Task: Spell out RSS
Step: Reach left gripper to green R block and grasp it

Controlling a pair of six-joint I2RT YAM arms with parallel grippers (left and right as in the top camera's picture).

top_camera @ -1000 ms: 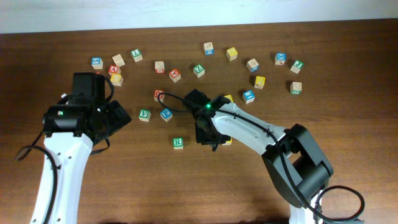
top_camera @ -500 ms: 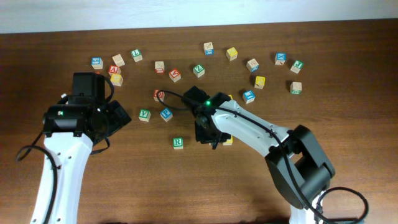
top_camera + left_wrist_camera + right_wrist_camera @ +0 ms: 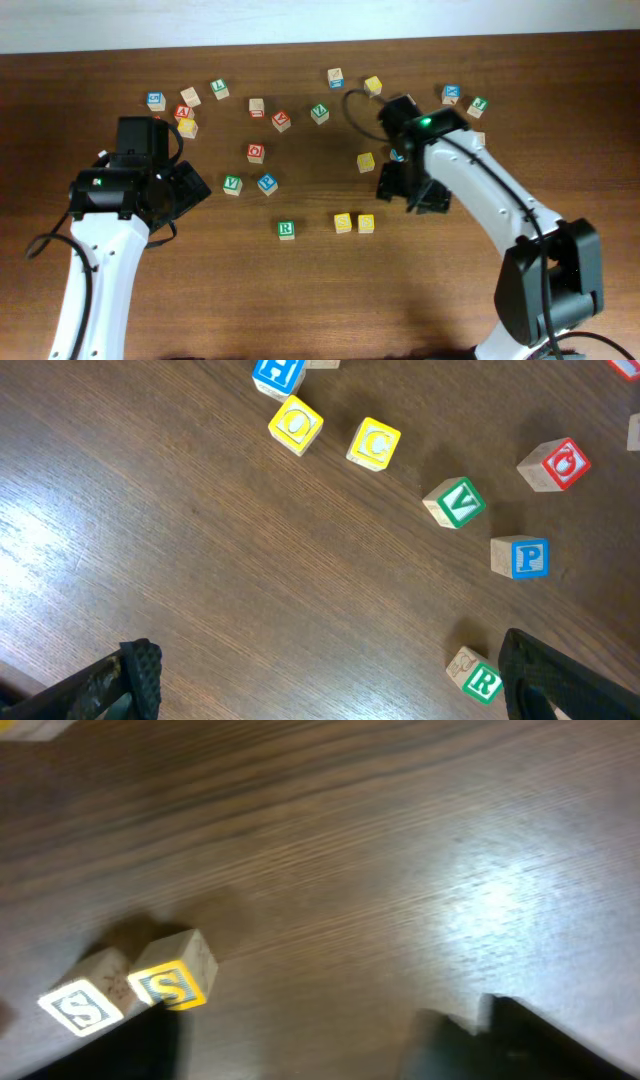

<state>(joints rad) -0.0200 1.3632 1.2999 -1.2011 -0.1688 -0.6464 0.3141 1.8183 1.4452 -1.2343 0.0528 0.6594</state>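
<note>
The green R cube (image 3: 286,230) lies on the table (image 3: 300,300). To its right, two yellow S cubes (image 3: 343,222) (image 3: 366,223) sit side by side, forming a row with it. My right gripper (image 3: 411,192) hangs open, up and to the right of them, holding nothing. In the right wrist view both S cubes (image 3: 80,1008) (image 3: 172,985) sit at the lower left, beside the left finger of the open gripper (image 3: 330,1055). My left gripper (image 3: 187,188) is open at the left. In its wrist view the R cube (image 3: 478,678) lies just inside the right fingertip (image 3: 545,675).
Several other letter cubes are scattered across the far half of the table. Among them are a yellow one (image 3: 366,162) near the right gripper, a green V (image 3: 232,184), a blue P (image 3: 267,184) and a red one (image 3: 256,152).
My right gripper has opened and pulled away up and to the right. That uncovers the two S cubes side by side. The left arm has not moved.
</note>
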